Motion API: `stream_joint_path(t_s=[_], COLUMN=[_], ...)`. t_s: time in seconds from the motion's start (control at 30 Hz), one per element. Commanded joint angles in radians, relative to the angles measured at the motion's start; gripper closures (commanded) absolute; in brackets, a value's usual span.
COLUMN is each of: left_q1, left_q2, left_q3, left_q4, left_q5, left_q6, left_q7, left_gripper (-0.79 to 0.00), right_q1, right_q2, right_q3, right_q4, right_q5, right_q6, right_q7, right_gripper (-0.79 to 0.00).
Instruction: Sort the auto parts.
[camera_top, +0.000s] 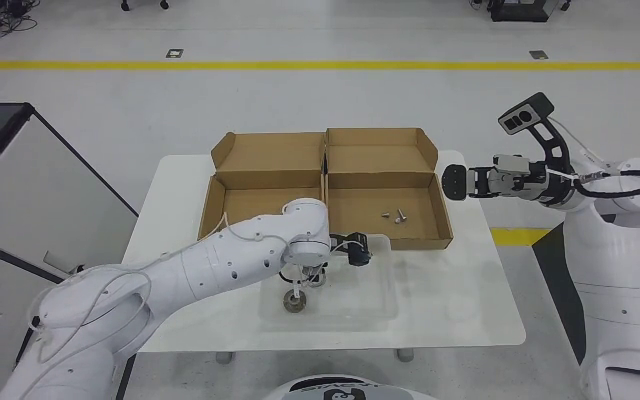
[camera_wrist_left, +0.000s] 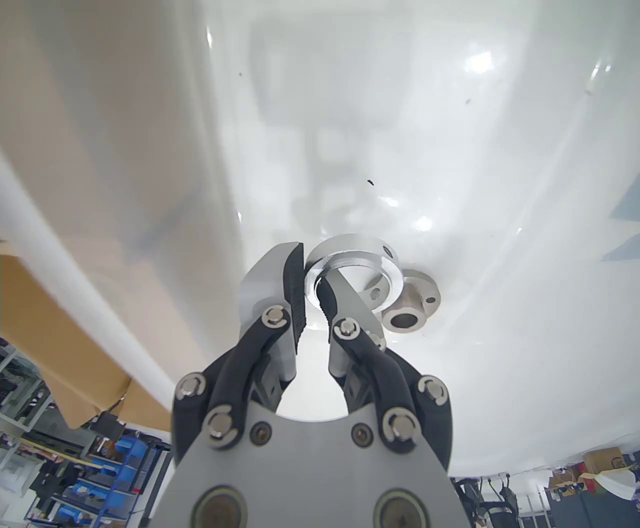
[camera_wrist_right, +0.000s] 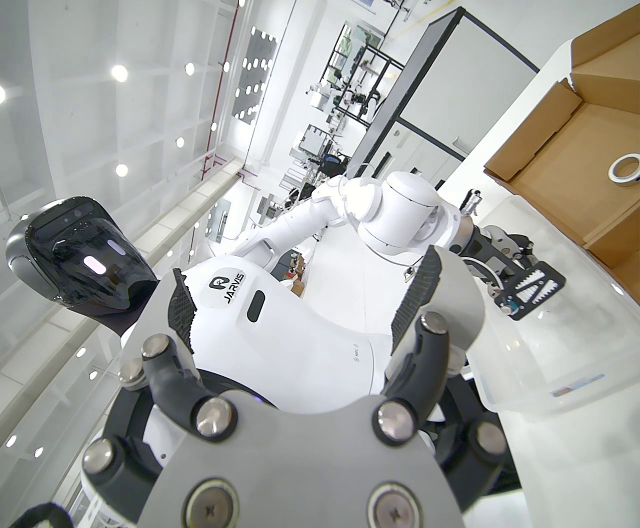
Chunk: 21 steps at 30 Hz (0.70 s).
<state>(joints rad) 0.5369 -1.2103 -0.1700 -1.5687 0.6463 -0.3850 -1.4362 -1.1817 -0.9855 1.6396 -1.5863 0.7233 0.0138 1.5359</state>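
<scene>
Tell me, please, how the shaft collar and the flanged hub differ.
The shaft collar is a ring with a wide bore; the flanged hub has a narrow bore and a flange. The collar's wall is pinched by the left gripper, one finger inside its bore; the hub lies free beside it. Both are bare silvery metal in the clear tray.

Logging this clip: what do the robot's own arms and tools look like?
The left arm and right arm are glossy white with rounded joint housings; thin white cables run along the left one. The left tool and right tool match: a bare grey metal base plate with round screws, black linkage bars, and two grey fingers faced with black ribbed pads.
</scene>
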Motion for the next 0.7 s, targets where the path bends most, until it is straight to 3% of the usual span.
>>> stream_joint_path(t_s=[0.0, 0.23, 0.57, 0.67], left_q1=[-0.033, -0.168, -0.168, -0.141], left_q2=[0.012, 0.052, 0.052, 0.070], left_q3=[0.000, 0.000, 0.000, -0.045], left_q4=[-0.040, -0.163, -0.163, -0.108], left_q5=[-0.041, -0.193, -0.193, -0.218], left_q6=[0.019, 0.056, 0.056, 0.063], left_q7=[-0.018, -0.055, -0.055, 0.034], left_gripper=[0.000, 0.000, 0.000, 0.000], right_q1=[0.000, 0.000, 0.000, 0.000], right_q2=[0.000, 0.000, 0.000, 0.000], right_q3=[0.000, 0.000, 0.000, 0.000], right_q4=[0.000, 0.000, 0.000, 0.000], right_q5=[0.000, 0.000, 0.000, 0.000], right_q6=[0.000, 0.000, 0.000, 0.000], right_q7=[0.000, 0.000, 0.000, 0.000], right_gripper=[-0.785, -0.785, -0.785, -0.785])
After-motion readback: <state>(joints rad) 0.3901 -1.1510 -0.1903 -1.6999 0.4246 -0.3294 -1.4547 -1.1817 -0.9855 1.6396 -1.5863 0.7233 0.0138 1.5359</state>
